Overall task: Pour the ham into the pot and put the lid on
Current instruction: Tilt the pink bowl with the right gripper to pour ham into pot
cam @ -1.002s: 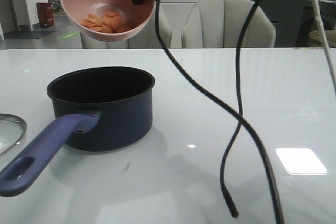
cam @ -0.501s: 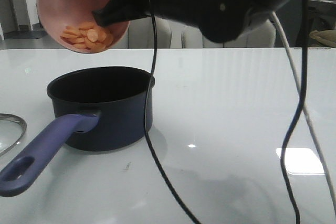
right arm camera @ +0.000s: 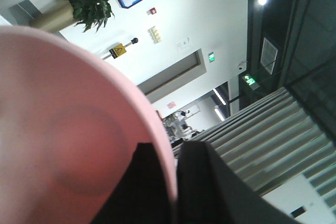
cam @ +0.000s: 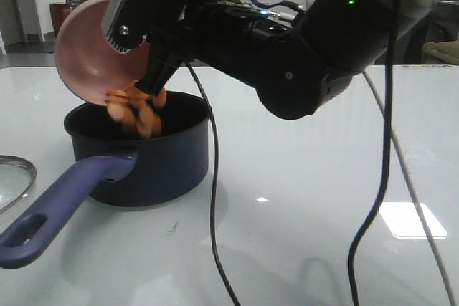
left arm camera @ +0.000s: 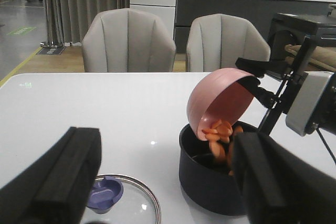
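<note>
My right gripper (cam: 154, 62) is shut on the rim of the pink bowl (cam: 90, 59), tipped steeply over the dark navy pot (cam: 140, 152). Orange-pink ham slices (cam: 136, 112) slide off the bowl's lip and fall into the pot. The left wrist view shows the same: bowl (left arm camera: 218, 95), ham (left arm camera: 218, 135), pot (left arm camera: 210, 179). In the right wrist view the bowl (right arm camera: 63, 129) fills the lower left of the picture, its rim pinched between the fingers (right arm camera: 207, 182). The glass lid (cam: 14, 177) lies flat at the table's left edge, with its purple knob (left arm camera: 105, 193) up. My left gripper (left arm camera: 165, 182) is open and empty, above the lid.
The pot's long purple-blue handle (cam: 61, 209) points toward the front left. Black cables (cam: 208, 198) hang from the right arm in front of the pot. Grey chairs (left arm camera: 128, 43) stand behind the white table (cam: 323, 141).
The right arm has swung down and tipped the bowl further over the pot. The ham, which lay inside the bowl, now spills over its lip into the pot.
</note>
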### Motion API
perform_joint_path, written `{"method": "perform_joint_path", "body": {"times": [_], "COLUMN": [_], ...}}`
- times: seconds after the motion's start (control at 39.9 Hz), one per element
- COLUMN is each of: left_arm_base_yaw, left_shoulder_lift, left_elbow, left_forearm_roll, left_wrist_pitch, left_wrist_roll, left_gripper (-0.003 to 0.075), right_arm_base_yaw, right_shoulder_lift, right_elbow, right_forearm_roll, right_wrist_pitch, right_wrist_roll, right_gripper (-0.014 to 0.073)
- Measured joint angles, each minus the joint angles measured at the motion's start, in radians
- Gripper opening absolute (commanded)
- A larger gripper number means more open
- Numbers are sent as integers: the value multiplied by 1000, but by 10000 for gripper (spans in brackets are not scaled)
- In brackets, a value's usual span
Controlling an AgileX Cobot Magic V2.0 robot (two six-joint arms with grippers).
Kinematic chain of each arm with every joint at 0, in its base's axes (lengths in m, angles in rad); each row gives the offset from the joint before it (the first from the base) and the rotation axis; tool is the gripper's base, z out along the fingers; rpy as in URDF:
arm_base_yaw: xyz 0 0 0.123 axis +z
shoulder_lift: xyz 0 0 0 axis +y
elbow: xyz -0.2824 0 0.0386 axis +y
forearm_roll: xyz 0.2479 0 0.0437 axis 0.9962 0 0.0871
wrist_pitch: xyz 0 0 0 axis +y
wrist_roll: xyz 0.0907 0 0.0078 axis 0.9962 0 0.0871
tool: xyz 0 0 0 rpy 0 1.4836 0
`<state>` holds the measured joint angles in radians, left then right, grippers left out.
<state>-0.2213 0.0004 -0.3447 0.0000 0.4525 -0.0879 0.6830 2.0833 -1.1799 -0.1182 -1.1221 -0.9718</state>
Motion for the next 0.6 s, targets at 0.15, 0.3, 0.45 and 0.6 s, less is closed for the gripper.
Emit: {"method": "perform_joint_path", "body": {"times": [0.15, 0.3, 0.45, 0.6], "left_arm_base_yaw": [0, 0, 0, 0], "left_shoulder_lift": [0, 0, 0, 0], "left_elbow": [0, 0, 0, 0], "left_forearm_roll": [0, 0, 0, 0], "left_wrist_pitch": [0, 0, 0, 0], "left_wrist_roll": [0, 0, 0, 0], "left_gripper": [552, 552, 552, 552], "right_arm_base_yaw": [0, 0, 0, 0], "right_shoulder_lift": [0, 0, 0, -32], "right_elbow": [0, 0, 0, 0], "right_forearm_roll": [0, 8, 118, 268], "right_wrist_pitch": [0, 0, 0, 81], "right_wrist_roll": [-92, -63, 218, 530], "right_gripper": [137, 137, 137, 137]}}
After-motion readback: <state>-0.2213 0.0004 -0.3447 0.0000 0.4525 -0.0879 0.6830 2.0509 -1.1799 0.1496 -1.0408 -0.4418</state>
